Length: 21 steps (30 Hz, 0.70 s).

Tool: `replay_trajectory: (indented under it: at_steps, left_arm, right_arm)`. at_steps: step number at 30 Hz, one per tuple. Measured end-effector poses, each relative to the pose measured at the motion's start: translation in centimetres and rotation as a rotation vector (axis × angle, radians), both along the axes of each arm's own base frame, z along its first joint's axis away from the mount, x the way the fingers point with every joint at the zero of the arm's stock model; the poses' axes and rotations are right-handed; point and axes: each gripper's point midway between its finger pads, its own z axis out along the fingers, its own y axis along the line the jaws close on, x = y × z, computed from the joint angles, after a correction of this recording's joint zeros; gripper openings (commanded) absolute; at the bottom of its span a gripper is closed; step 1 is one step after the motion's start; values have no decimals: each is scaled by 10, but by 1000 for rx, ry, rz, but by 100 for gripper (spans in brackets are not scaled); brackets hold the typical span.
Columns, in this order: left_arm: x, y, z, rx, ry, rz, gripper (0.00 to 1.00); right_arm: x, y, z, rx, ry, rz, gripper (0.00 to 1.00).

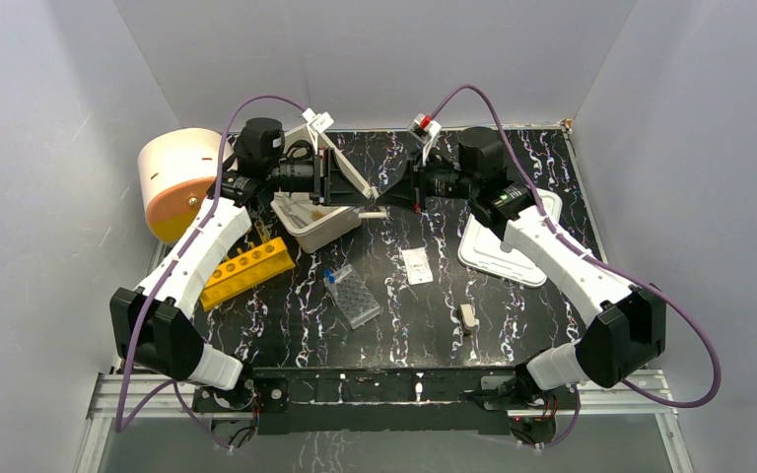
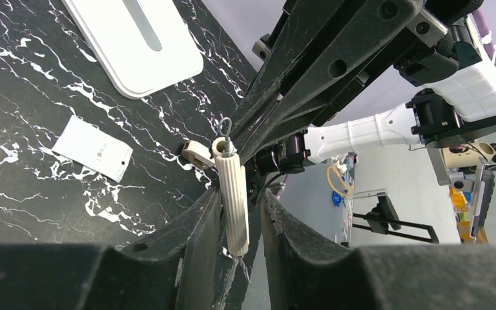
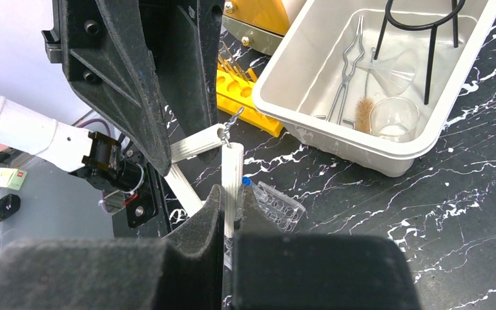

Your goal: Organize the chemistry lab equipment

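Observation:
The white triangle [image 1: 375, 211] hangs above the table's back middle between both grippers. My right gripper [image 3: 232, 206] is shut on one of its ribbed white tubes [image 3: 232, 171]. My left gripper [image 2: 242, 213] is open around another tube [image 2: 234, 194], which touches one finger with a gap to the other. The yellow tube rack [image 1: 246, 271] and clear well tray [image 1: 355, 296] lie at front left. A wooden clamp [image 1: 467, 317] lies at front right. The black wire stand [image 3: 426, 26] and small beaker [image 3: 394, 116] are inside the beige tub [image 3: 336, 139].
The tub [image 1: 340, 229] stands just under the left gripper [image 1: 360, 197], with metal tongs [image 3: 345, 71], a funnel [image 3: 387, 68] and a brush inside. Its white lid [image 1: 508, 246] lies under the right arm. A white card [image 1: 416, 264] lies mid-table. A round beige drum [image 1: 177, 177] sits at back left.

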Motion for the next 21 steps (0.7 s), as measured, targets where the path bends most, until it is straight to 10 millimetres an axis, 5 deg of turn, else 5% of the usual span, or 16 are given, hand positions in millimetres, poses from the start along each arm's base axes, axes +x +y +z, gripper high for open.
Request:
replay_trajectory:
  at_steps: [5,9,11,16,21]
  left_arm:
    - [0,1,-2,8,3,3,23]
    - [1,2,-7,25,5,11,1]
    - [1,2,-9,31,6,10,0]
    - [6,4,-12,58,-14,36,0]
    - [27,16,-22,136,-32,159,0]
  right_arm:
    - [1,1,2,7,-9,2,0]
    - [1,1,2,8,-5,2,0]
    - [1,2,0,8,4,5,0]
    - [4,3,-2,3,22,-13,50]
    - [16,0,-3,-8,24,-87,61]
